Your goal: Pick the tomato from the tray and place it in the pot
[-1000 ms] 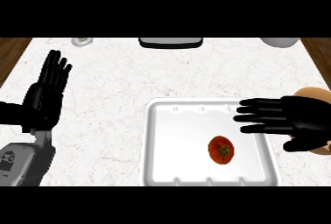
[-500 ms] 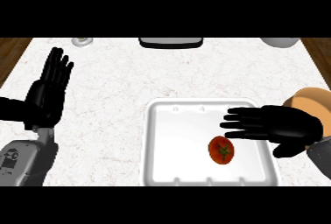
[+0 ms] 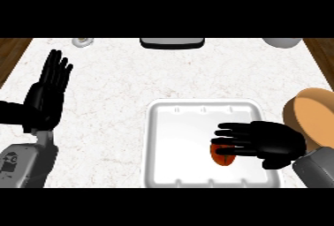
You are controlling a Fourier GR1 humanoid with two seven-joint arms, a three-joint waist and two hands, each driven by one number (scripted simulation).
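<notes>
The right hand [image 3: 271, 141] lay over the tray's [image 3: 183, 132] right half, fingers [image 3: 236, 132] stretched across the tomato [image 3: 223, 160] in it. The pot [image 3: 313, 117] stood just right of the tray; the left hand [image 3: 47, 95] rested open, fingers up, well left of it.

The right hand [image 3: 272, 141] comes in from the view's lower right corner on its grey right forearm [image 3: 317, 171]. It lies palm down with its back toward the head. Its fingers [image 3: 236, 131] reach out toward the view's left, nearly straight and slightly fanned, closing on nothing, and the thumb sits lower, on the near side. The left hand [image 3: 44, 98] rests at the view's left edge, flat and upright, its fingers pointing to the view's top and held close together. Below it the grey left forearm [image 3: 26, 165] rises from the lower left corner.
</notes>
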